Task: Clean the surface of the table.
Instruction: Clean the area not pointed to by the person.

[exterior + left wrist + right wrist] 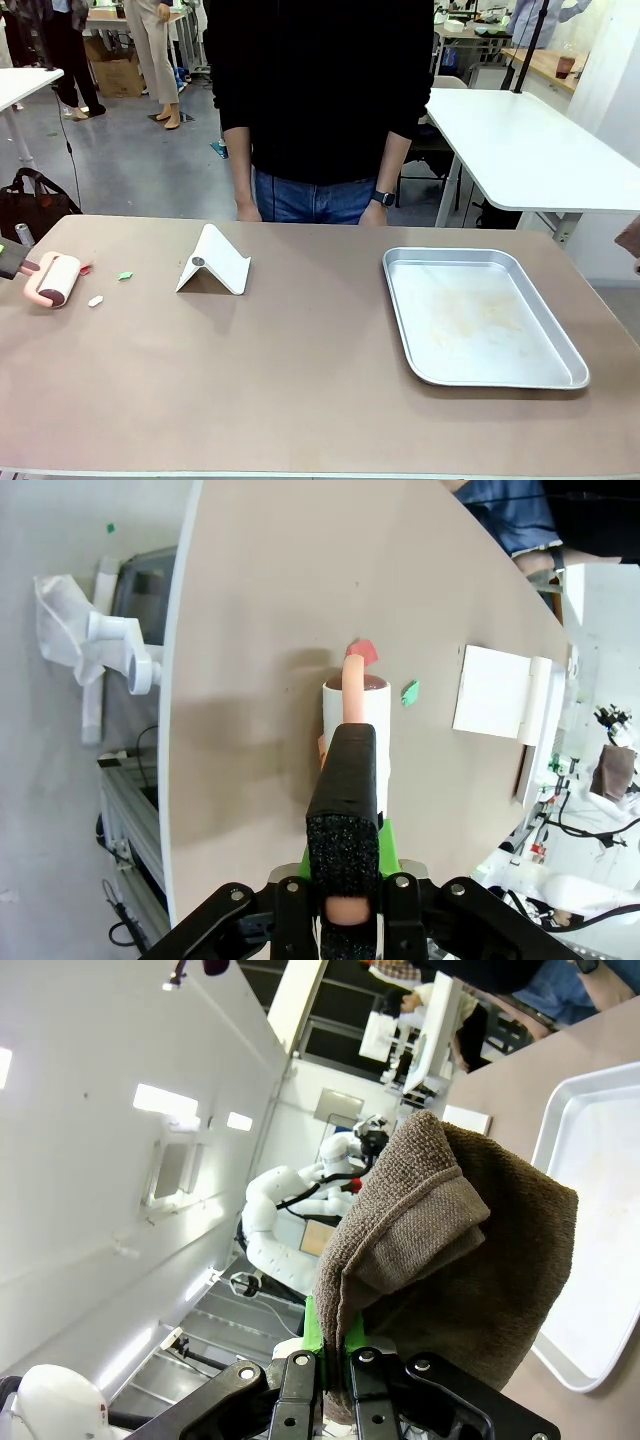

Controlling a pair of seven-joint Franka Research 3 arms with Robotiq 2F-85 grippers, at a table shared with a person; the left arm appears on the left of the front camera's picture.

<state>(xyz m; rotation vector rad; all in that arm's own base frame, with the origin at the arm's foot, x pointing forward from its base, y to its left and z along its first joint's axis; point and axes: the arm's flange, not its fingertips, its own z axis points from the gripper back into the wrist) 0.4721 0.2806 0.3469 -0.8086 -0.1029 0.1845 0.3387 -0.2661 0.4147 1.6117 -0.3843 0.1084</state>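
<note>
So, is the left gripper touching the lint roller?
Touching. The left wrist view shows the left gripper with its jaws shut on the pink handle of the lint roller.

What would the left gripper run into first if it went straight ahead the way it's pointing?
The left gripper holds a lint roller; a small red scrap lies just past the roller's end on the table, so probably that.
</note>
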